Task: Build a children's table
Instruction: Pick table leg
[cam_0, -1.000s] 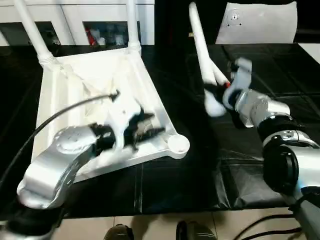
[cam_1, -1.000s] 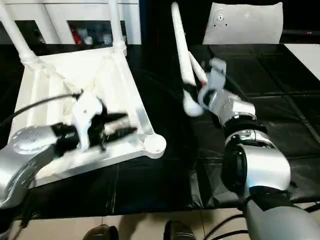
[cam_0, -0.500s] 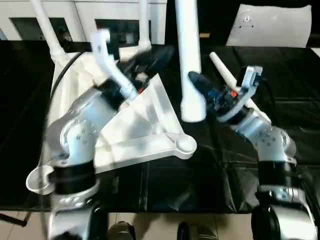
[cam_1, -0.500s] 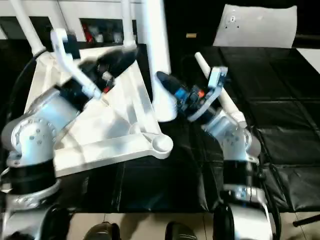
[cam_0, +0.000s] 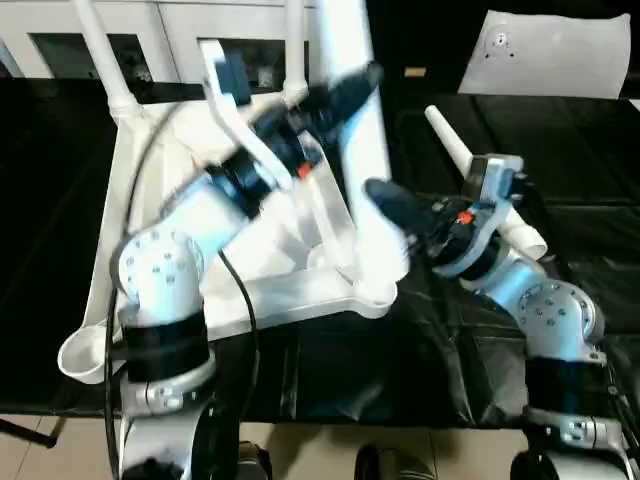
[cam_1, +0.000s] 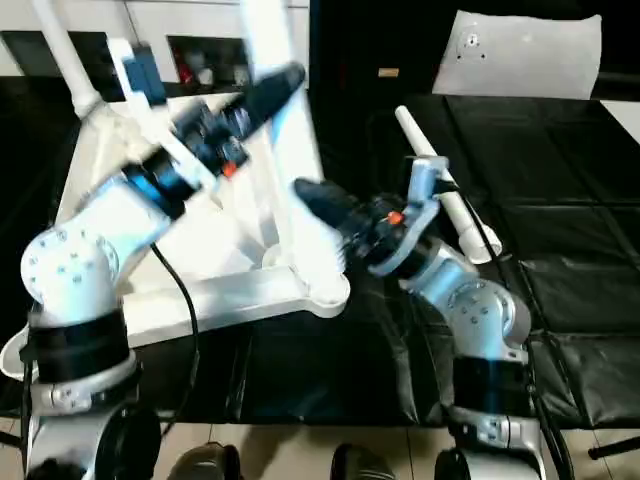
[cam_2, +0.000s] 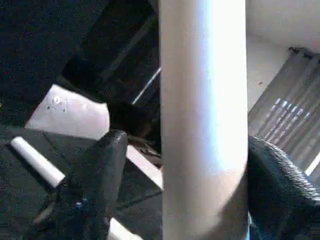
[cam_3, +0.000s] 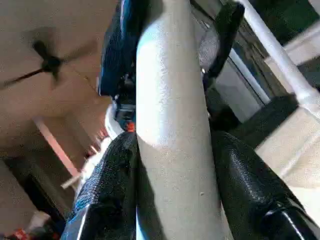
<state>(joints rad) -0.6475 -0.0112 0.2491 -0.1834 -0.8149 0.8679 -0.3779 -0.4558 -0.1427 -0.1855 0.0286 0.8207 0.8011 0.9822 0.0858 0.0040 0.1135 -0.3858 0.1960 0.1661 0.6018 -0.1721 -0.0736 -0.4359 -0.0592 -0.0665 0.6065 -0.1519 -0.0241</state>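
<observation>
Black sheeting (cam_0: 480, 340) covers the work surface, with a white cabinet (cam_0: 150, 30) behind it. On the sheeting the table top (cam_0: 280, 300) lies underside up, two legs (cam_0: 100, 50) already standing in its far sockets. A third leg (cam_0: 360, 170) stands upright over the near corner socket (cam_0: 375, 292). The right claw (cam_3: 172, 165) is clamped on this leg low down, a finger (cam_3: 240, 170) pressed on each side. The left claw (cam_2: 200, 180) sits higher on the same leg, above the right claw; its fingers (cam_2: 100, 170) straddle the leg with a gap on one side, so it stands open around it. A fourth leg (cam_0: 480, 180) lies on the sheeting just behind the right claw.
</observation>
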